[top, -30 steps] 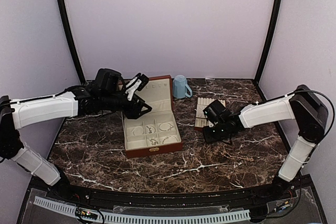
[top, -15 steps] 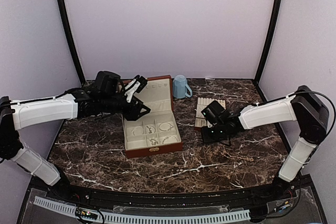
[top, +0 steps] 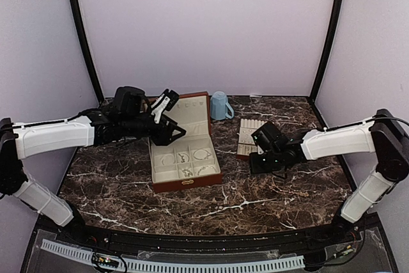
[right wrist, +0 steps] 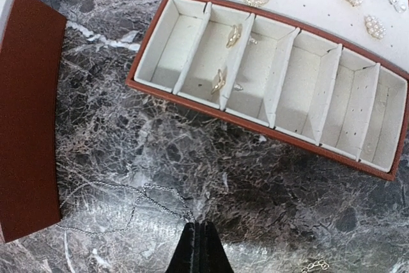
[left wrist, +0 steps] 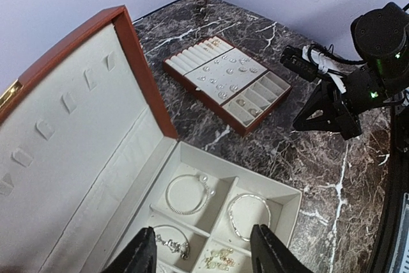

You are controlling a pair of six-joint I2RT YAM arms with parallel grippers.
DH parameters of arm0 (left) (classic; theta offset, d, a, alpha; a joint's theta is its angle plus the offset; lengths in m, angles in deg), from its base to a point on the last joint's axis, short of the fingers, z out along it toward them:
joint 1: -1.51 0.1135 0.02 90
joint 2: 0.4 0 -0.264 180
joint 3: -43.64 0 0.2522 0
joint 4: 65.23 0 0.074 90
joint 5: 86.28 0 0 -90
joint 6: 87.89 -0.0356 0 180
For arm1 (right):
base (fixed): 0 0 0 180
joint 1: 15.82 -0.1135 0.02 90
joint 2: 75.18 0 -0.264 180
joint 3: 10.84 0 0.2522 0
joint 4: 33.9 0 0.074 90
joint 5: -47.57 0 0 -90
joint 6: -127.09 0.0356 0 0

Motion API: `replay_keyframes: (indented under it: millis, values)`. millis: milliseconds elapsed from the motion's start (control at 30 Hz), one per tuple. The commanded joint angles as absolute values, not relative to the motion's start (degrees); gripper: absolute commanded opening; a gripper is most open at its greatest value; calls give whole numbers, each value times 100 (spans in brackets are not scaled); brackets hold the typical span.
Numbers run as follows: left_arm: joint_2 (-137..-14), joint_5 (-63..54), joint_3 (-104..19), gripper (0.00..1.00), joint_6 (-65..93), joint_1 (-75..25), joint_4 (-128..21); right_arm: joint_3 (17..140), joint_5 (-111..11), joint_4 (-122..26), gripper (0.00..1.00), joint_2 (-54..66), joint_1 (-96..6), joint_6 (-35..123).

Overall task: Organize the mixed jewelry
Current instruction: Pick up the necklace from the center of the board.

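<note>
Silver chain (right wrist: pixel 147 188), thin and hard to see, lies on the dark tabletop (right wrist: pixel 287 196) between the box (right wrist: pixel 25 119) and the tray (right wrist: pixel 307 87). It runs up to the right pincer (right wrist: pixel 199 247), whose tips are pressed together. I cannot tell if it is pinched. The tray's top is cut off. Six slots show, with two gold bits (right wrist: pixel 233 35) in one. The left pincer (left wrist: pixel 204 250) is apart over the box, with at least three bracelets (left wrist: pixel 188 193) inside.
</note>
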State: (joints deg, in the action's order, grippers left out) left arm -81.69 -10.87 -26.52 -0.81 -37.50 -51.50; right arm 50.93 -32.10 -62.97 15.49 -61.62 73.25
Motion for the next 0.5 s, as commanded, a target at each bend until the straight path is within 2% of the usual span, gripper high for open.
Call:
replay_keyframes:
  millis: [0,200,467]
  values:
    - [-7936,-1548,-2562,53,160,-3747,-5726,5020,-3123,-6132,0,1216,-6205,7367]
    - [-8111,-1625,-2223,53,806,-3967,-6986,5012,-3073,-6148,0,676,-6209,7292]
    - [-9009,-1365,-2384,52,1066,-4629,-8168,4935,-3167,-6070,0,9,-6206,7218]
